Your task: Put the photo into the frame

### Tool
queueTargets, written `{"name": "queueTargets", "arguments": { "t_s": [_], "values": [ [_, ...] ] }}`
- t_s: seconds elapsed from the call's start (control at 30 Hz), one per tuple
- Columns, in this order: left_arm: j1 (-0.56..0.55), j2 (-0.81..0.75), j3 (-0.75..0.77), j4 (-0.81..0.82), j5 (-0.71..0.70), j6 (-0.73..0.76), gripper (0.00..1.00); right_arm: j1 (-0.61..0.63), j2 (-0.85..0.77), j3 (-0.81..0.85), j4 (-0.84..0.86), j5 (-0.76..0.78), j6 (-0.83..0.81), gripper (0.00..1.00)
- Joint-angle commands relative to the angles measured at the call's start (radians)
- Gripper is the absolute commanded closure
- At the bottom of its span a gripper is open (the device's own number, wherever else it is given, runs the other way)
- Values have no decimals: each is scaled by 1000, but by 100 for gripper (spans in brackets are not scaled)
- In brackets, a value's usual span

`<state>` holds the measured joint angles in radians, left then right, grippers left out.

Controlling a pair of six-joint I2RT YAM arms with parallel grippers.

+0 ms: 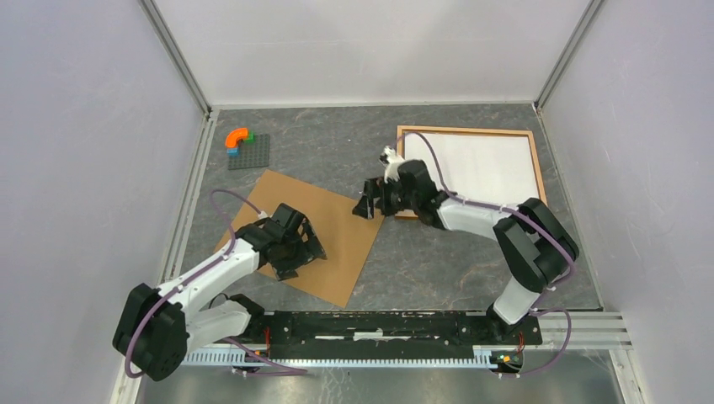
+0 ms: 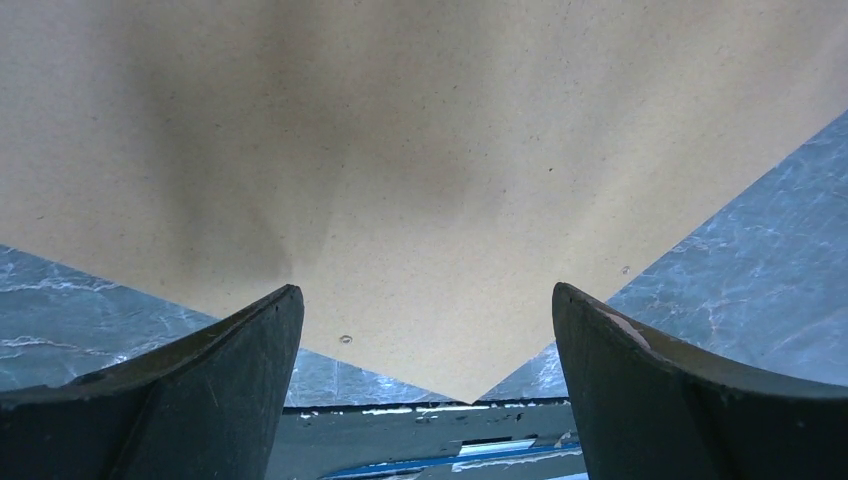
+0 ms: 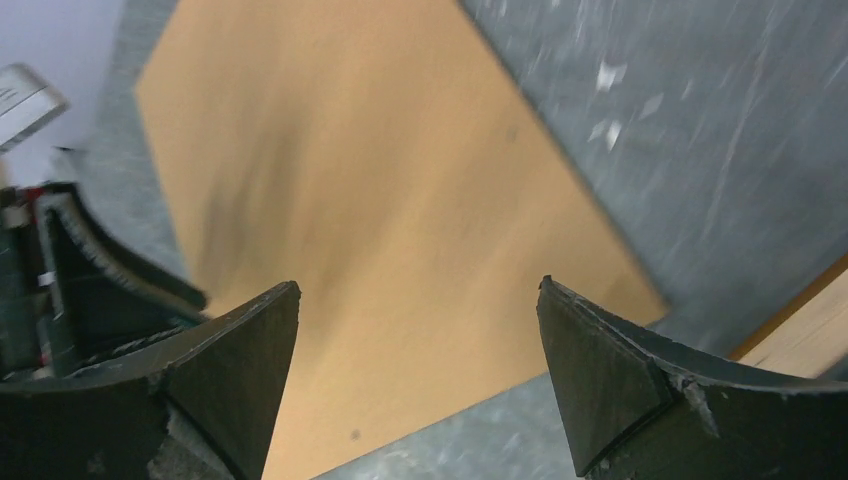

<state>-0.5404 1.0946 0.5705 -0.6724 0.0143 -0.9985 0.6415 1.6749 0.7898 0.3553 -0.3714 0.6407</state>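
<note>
My left gripper [image 1: 295, 252] is spread wide and holds nothing. It hangs low over the plain brown backing board [image 1: 347, 231], and in its wrist view the fingers [image 2: 220, 380] frame the board's near corner. My right gripper [image 1: 368, 204] is spread wide too, and empty. It sits at the board's right-hand corner, in the gap between the board and the frame [image 1: 467, 129]. Its wrist view is blurred, but it shows the board ahead and a strip of light wood at the lower right.

The frame lies flat at the far right of the desk [image 1: 438, 261], apart from the board. A white sheet [image 1: 480, 164] fills its opening. I take that to be the photo, face down, though I cannot tell for certain. If so, the main step looks done, and what is left is to lift the board and lay it over the sheet. A grey baseplate [image 1: 249, 153] with bright bricks sits far left, out of my way.
</note>
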Motion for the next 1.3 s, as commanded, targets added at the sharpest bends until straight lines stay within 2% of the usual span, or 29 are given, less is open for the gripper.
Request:
{"name": "queueTargets", "arguments": {
  "t_s": [0.0,0.17,0.27,0.43,0.67,0.8,0.83,0.97,1.27],
  "values": [
    [-4,-58,28,-88,-107,-98,0,-1,61,286,-496,124,-493,6],
    [-4,-46,42,-299,-136,-232,0,0,165,410,-527,22,-521,6],
    [-3,-36,46,-336,-115,-253,0,0,235,475,-539,6,-521,6],
    [-3,-51,-24,-201,-73,-281,0,-2,307,516,-534,-3,-504,7],
    [-3,21,-55,-34,-56,-279,0,-1,326,476,-511,-65,-465,8],
    [-4,67,-54,11,-31,-270,0,0,285,421,-458,-210,-414,11],
    [-3,73,-67,53,-19,-269,0,0,224,389,-426,-277,-371,11],
    [-4,65,-79,92,24,-270,0,4,117,351,-395,-349,-314,11],
    [-47,52,-25,146,72,-260,0,1,-69,253,-416,-307,-279,11]
  ]
}}
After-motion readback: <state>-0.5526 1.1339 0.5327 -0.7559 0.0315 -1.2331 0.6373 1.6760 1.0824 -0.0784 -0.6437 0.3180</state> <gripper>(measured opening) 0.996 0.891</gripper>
